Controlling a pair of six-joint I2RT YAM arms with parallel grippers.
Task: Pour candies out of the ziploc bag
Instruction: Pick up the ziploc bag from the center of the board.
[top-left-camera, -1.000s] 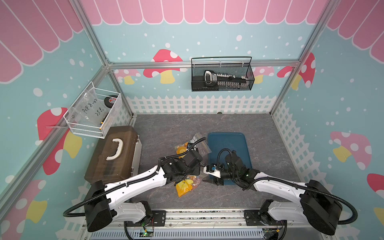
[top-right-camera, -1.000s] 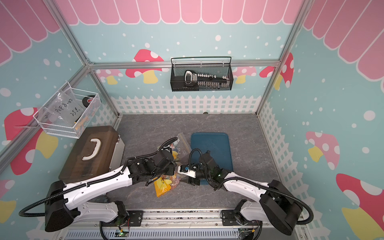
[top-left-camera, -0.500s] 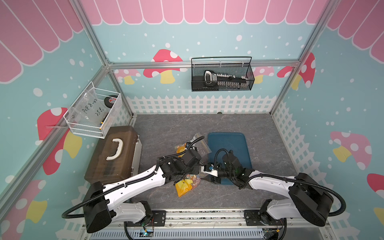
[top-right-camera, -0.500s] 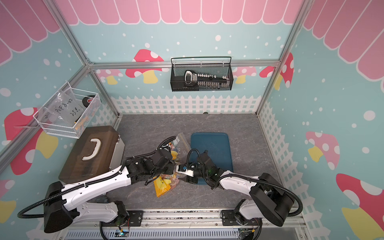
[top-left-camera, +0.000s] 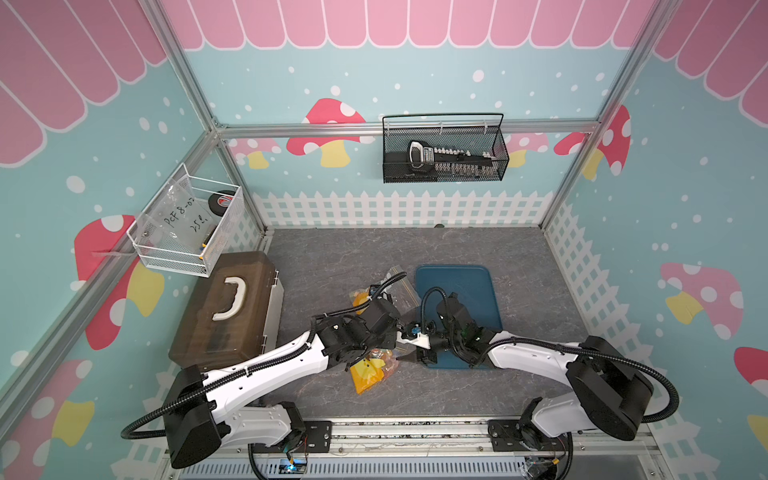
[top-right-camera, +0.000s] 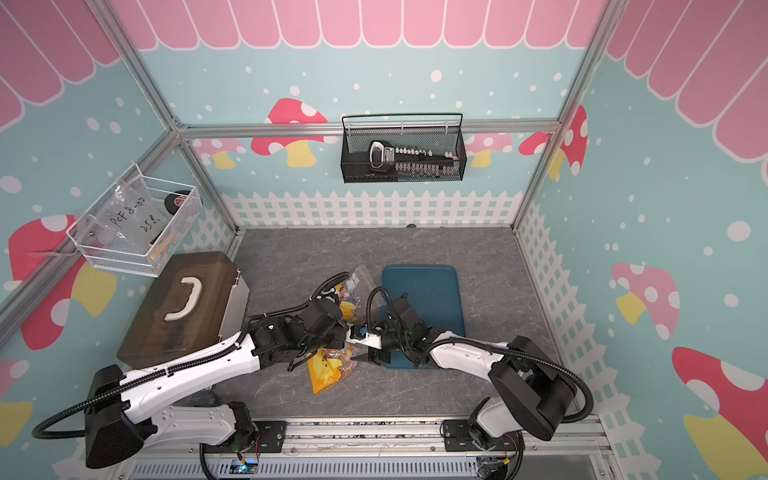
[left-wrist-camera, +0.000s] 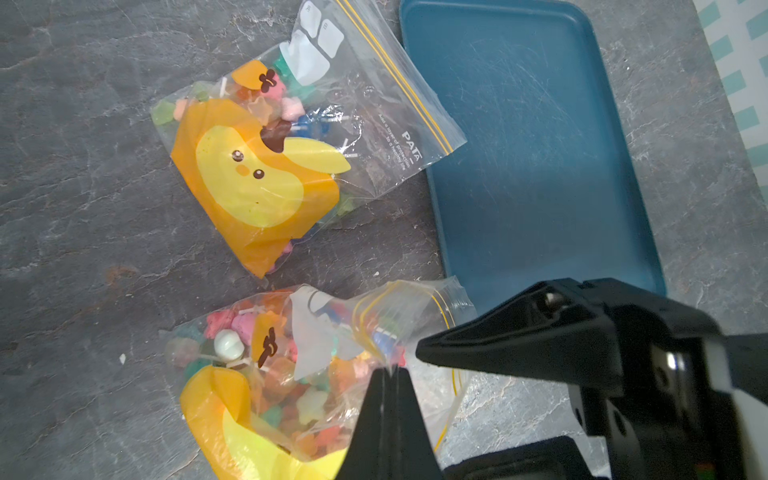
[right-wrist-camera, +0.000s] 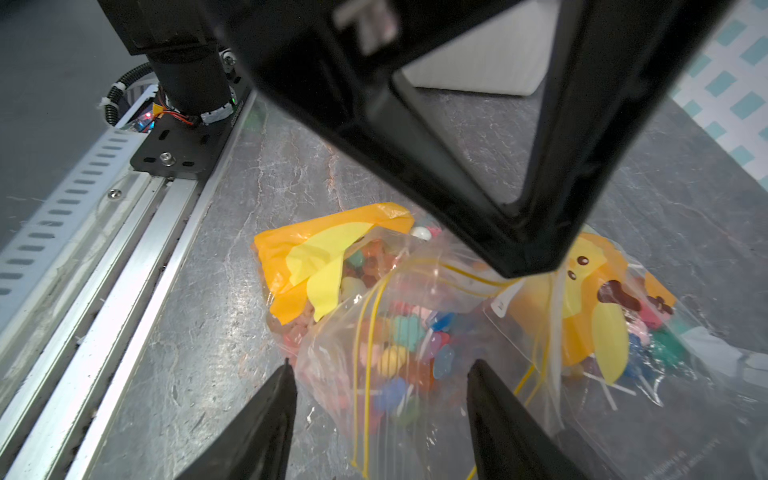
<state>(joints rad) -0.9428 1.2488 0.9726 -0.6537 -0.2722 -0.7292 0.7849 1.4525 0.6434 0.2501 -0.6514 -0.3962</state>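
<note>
Two clear ziploc bags of mixed-colour candies lie on the grey table. My left gripper (left-wrist-camera: 388, 370) is shut on the plastic by the yellow zip of the nearer ziploc bag (left-wrist-camera: 291, 374), which it pinches up at the mouth. The candies (left-wrist-camera: 309, 401) sit bunched inside against an orange and yellow print. My right gripper (right-wrist-camera: 382, 368) is open, and the bag's mouth (right-wrist-camera: 374, 332) lies between its fingertips, not pinched. In both top views the two grippers meet over this bag (top-left-camera: 372, 368) (top-right-camera: 328, 368), at the near left corner of the blue tray (top-left-camera: 461, 286).
The second ziploc bag (left-wrist-camera: 266, 166) of candies lies flat, its zip corner on the blue tray (left-wrist-camera: 540, 166). A brown box with a white handle (top-left-camera: 226, 307) stands at the left. A white wire basket (top-left-camera: 187, 224) and a black mesh basket (top-left-camera: 444, 153) hang on the walls. The metal rail (right-wrist-camera: 104, 232) runs along the front.
My right gripper has edged left toward the bag's mouth, and its arm has swung in. The left gripper has kept its pinch on the bag without moving.
</note>
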